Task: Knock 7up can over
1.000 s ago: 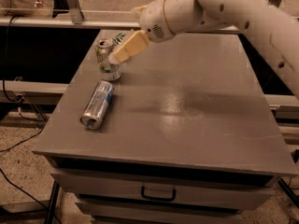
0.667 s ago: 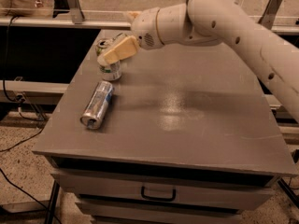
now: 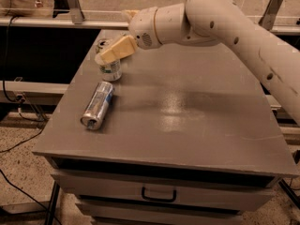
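**Hand in front of the standing 7up can**

The cream-coloured, wedge-shaped hand [image 3: 117, 49] of the robot is at the back left part of the flat grey surface [image 3: 187, 111]. It points down and to the left, and its tip hides the middle of the 7up can [image 3: 111, 71], a pale silvery-white soda can with green label markings. Whether the tip touches the upper rim of this can is not clear. The hand is open.

The 7up can stands upright on the surface, near the left edge and toward the back. The hand covers its middle.

The thick white arm [image 3: 225, 18] comes from the right side of the view and goes across the back of the surface to the hand.

Just behind the hand, closer to the back left corner, the top of the 7up can [image 3: 102, 44] is visible. In front of the 7up can, near it but apart, a slim silver-and-blue can [image 3: 97, 105] lies on its side, with one end pointing to the front left edge.

Under the surface there is a grey drawer [image 3: 117, 189] with a dark handle [image 3: 159, 194].
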Available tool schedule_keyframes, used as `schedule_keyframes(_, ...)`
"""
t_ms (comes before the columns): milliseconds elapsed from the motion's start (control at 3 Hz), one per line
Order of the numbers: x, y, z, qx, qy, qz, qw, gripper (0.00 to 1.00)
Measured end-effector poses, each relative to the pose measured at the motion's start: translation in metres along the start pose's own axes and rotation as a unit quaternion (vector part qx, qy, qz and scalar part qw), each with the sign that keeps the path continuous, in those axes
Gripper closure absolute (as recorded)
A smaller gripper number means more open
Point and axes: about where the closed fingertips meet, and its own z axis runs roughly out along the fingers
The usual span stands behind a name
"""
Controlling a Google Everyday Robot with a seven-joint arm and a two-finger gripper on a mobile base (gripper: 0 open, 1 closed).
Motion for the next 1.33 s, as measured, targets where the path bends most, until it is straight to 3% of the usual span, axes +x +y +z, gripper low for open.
schedule_keyframes(667,0.038,-0.015,0.009,-0.010,-0.037,0.031,0.9988,0.00)
schedule_keyframes(1000,0.057,-0.020,0.013,-0.008,-0.049,0.048,0.9976,0.09)
schedule_keyframes(1333,0.071,-0.024,0.017,-0.006,-0.058,0.062,0.9964,0.12)
